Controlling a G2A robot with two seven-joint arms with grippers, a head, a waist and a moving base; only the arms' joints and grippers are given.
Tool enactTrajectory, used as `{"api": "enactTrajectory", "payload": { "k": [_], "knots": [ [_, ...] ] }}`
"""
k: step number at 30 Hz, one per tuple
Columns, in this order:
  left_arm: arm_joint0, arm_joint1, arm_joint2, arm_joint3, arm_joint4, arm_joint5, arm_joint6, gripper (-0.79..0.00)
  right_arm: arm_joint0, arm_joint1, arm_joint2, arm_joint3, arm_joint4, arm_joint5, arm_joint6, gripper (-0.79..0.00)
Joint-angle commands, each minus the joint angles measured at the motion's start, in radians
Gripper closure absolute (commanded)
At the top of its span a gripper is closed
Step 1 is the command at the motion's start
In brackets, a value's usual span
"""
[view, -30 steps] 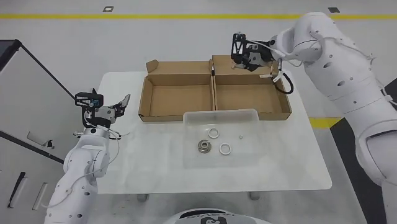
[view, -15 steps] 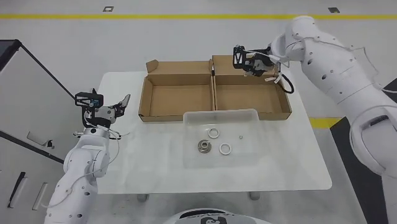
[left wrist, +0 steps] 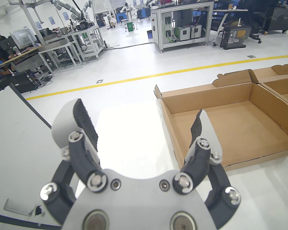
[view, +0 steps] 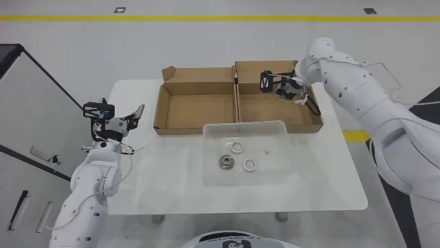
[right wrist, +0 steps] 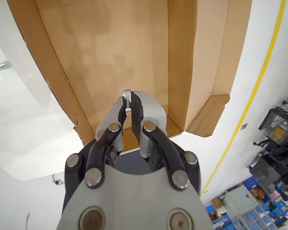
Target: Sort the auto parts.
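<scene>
Gripping a small silver hex bolt (right wrist: pixel 126 94) between its ribbed pads, the right end effector (right wrist: pixel 129 101) hangs over the right cardboard box (view: pixel 275 109), toward that box's far side. The bolt lies along the fingers with its hex head just past the tips, above the box's bare brown floor.

A second open cardboard box (view: pixel 196 110) stands to the left, the two touching along a shared wall. Just in front of them on the white desk (view: pixel 323 172) sits a clear plastic tray (view: pixel 244 126), its far rim close against the boxes' near walls. In the tray lie the remaining parts:
- two pale rings, one (view: pixel 236 147) nearer the boxes and one (view: pixel 250 165) nearer the desk's front
- a grey round flanged part (view: pixel 225 161) just left of the rings
- a tiny silver fastener (view: pixel 267 150) apart to the right

The left end effector (left wrist: pixel 140 111) hovers at the desk's left edge, well apart from the tray and pointing toward the desk's far side, past the left box. Its fingers (left wrist: pixel 86 123) are spread wide with nothing between them.
</scene>
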Motion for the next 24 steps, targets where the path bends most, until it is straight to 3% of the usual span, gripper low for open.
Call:
{"api": "enactTrajectory", "payload": {
  "k": [1, 24],
  "knots": [
    [0.000, 0.000, 0.000, 0.000, 0.000, 0.000, 0.000, -0.785, -0.003, -0.004, -0.002, 0.018, -0.014, 0.002, -0.012, 0.000],
    [0.000, 0.000, 0.000, 0.000, 0.000, 0.000, 0.000, -0.785, -0.063, -0.035, -0.004, 0.215, -0.145, 0.072, -0.152, 0.000]
  ]
}}
